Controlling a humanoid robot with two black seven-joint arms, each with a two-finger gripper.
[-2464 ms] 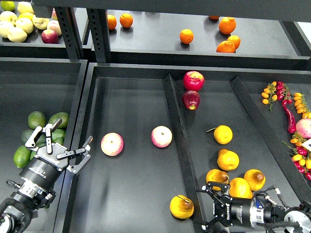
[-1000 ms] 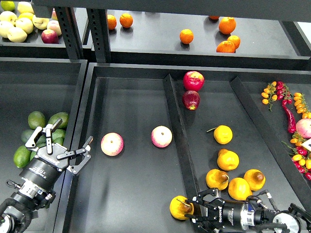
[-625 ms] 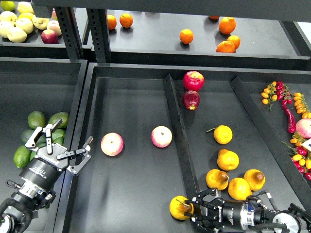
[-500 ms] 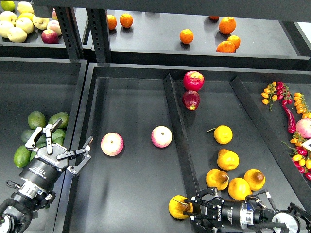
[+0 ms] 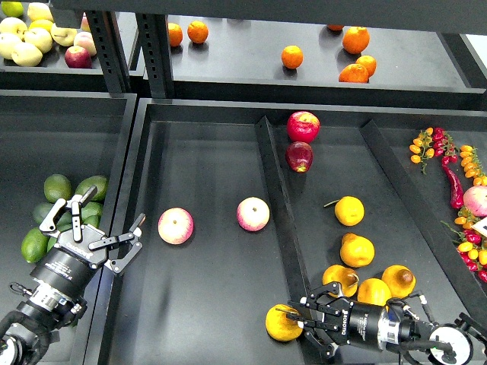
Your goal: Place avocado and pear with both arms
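Observation:
The pear [image 5: 278, 322], yellow-orange with a brown stem, lies at the front of the middle tray, just left of the divider [image 5: 275, 199]. My right gripper [image 5: 301, 327] reaches in from the lower right. Its fingers are nearly closed and stand at the pear's right side, touching or nearly touching it. My left gripper [image 5: 106, 217] is open and empty above the wall between the left bin and the middle tray. A darker avocado [image 5: 91, 212] lies in the left bin, partly hidden behind that gripper, among brighter green ones [image 5: 56, 187].
Two pink-yellow apples [image 5: 176, 226] [image 5: 253, 214] lie in the middle tray. Several more pears [image 5: 356, 249] lie right of the divider, with two red apples [image 5: 303, 126] behind them. Oranges [image 5: 292, 56] are on the back shelf. Chillies and small tomatoes [image 5: 453, 182] are at far right.
My right gripper has moved left across the divider up to the pear, which shifted slightly. My left arm has not moved.

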